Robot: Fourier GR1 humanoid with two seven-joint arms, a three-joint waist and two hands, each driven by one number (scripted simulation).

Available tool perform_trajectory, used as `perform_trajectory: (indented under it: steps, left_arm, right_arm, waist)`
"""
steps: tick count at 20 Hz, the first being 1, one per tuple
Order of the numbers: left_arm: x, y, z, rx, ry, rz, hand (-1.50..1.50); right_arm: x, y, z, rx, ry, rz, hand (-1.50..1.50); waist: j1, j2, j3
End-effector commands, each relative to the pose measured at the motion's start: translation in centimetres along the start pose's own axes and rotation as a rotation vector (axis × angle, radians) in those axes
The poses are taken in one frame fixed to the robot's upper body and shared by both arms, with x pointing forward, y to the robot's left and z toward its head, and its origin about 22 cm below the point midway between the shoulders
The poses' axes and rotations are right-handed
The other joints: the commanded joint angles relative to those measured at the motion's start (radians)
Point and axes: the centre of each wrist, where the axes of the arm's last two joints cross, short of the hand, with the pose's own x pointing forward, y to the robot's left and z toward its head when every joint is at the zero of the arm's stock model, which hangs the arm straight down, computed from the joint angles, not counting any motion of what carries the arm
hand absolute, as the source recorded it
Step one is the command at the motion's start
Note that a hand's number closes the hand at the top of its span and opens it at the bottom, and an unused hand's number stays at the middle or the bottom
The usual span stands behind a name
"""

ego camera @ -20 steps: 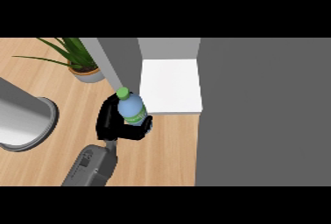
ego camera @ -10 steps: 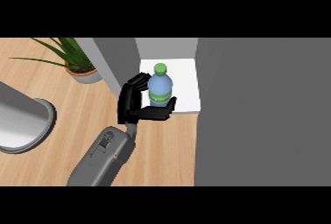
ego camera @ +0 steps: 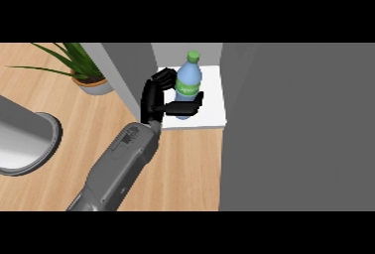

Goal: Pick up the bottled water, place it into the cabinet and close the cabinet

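The bottled water [ego camera: 188,82] is clear blue with a green label and green cap. It stands upright over the white shelf [ego camera: 210,113] of the open cabinet. My left hand [ego camera: 155,99] is shut on it from the left, fingers behind the bottle and thumb [ego camera: 184,107] across its front low down. The bottle's base shows below the thumb, but I cannot tell whether it rests on the shelf. The grey cabinet door [ego camera: 296,129] stands open at the right. My right hand does not show.
The cabinet's grey side wall [ego camera: 128,69] runs just left of my hand. A potted plant [ego camera: 86,74] stands on the wooden counter [ego camera: 187,168] at the back left. A large grey round vessel [ego camera: 26,141] sits at the left edge.
My left hand has carried the bottle away from me and to the right, from above the wooden counter to over the white cabinet shelf. The forearm has stretched out after it.
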Motion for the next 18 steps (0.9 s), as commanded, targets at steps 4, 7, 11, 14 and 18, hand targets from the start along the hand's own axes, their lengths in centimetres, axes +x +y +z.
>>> perform_trajectory:
  steps: [4,7,11,14,18]
  left_arm:
    - [-0.1,-0.2,-2.6,0.053,0.007,-0.038,1.5]
    - [-1.4,-0.5,-1.8,0.055,0.008,-0.05,1.5]
    - [0.5,-0.6,-4.3,0.081,-0.023,-0.069,1.5]
    - [1.7,-1.4,-5.3,0.097,-0.039,-0.118,1.5]
    - [1.7,0.9,-6.3,0.109,-0.037,-0.176,-1.5]
  right_arm:
    - [2.4,1.4,-0.5,0.041,-0.066,-0.068,-1.5]
    - [1.9,2.9,-0.9,0.039,-0.065,-0.088,-1.5]
    - [2.2,1.3,-1.0,0.069,-0.062,-0.061,-1.5]
    - [1.6,1.1,-1.1,0.047,-0.086,-0.069,-1.5]
    - [1.3,2.0,-0.7,0.061,-0.072,-0.091,-1.5]
  waist:
    - [-0.014,0.005,0.0]
    - [-0.027,0.008,-0.001]
    - [-0.027,0.012,-0.001]
    - [-0.034,0.013,0.0]
    - [-0.037,0.013,0.0]
